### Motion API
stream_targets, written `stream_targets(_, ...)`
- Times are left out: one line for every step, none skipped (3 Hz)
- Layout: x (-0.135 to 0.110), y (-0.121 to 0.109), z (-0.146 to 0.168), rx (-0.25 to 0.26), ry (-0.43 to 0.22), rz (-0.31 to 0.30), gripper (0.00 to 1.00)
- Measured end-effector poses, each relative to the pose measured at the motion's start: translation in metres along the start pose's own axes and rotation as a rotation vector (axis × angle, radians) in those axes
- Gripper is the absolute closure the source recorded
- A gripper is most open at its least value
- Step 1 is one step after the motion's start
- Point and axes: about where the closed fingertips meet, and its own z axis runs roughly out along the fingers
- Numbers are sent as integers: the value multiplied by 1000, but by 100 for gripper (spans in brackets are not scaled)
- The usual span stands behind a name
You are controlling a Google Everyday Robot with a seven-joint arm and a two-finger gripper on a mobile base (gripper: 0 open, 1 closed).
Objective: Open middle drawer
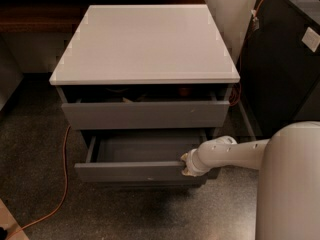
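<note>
The middle drawer point(131, 172) is a wide, shallow grey drawer with a flat handleless front. It stands pulled out from the cabinet toward me, and its grey inside point(145, 149) shows nothing in it. My gripper point(186, 164) is at the right end of the drawer front, against its top edge, on the end of my white arm point(230, 154) reaching in from the right. The lowest drawer is hidden under the middle one.
The cabinet has a white top point(145, 41). The top drawer point(145, 114) is slightly open with dark items inside. A black cabinet point(285, 59) stands at the right. An orange cable point(64, 184) runs over the speckled floor at the left. My white body point(290, 184) fills the lower right.
</note>
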Motion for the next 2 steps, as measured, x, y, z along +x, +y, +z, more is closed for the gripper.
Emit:
stream_targets(0, 0, 0, 0, 0, 0, 100)
stream_targets(0, 0, 0, 0, 0, 0, 100)
